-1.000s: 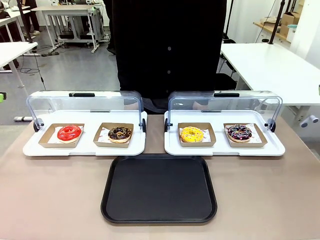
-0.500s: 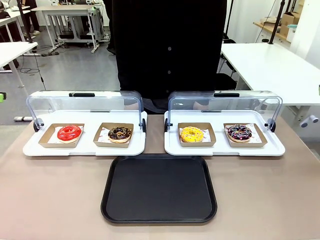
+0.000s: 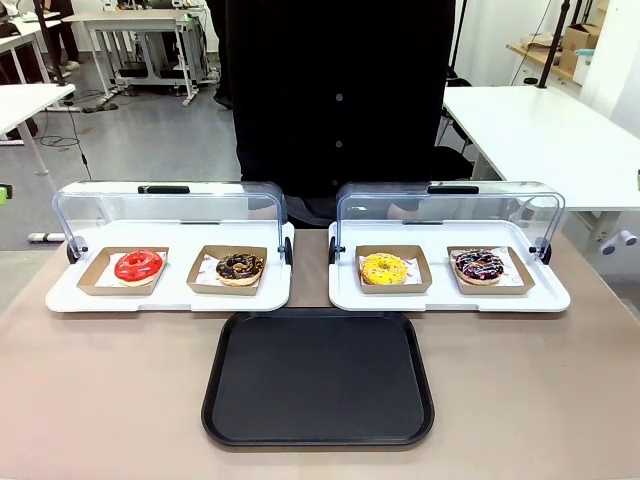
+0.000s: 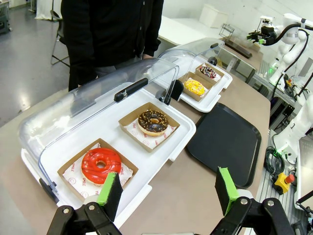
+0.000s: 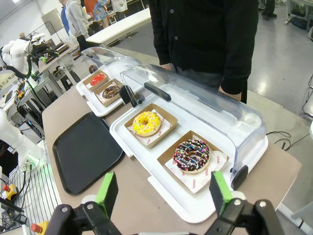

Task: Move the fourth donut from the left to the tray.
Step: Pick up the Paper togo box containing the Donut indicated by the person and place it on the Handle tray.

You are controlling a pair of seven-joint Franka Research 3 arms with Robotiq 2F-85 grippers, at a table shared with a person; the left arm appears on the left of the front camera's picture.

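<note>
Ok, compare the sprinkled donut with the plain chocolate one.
The sprinkled donut has pink-and-white drizzle and coloured sprinkles; the plain chocolate donut only light specks. The sprinkled donut sits in the right display tray, the plain chocolate donut in the left display tray. Both are chocolate-glazed rings in cardboard holders.

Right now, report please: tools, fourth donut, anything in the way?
Left tool open, right tool open, both empty. Fourth donut sits in holder, lid open. Nothing blocks the way to tray.

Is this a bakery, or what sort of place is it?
Probably a lab staged as a donut counter: bare white worktables stand behind, and the donuts sit in lidded display trays on a plain table.
</note>
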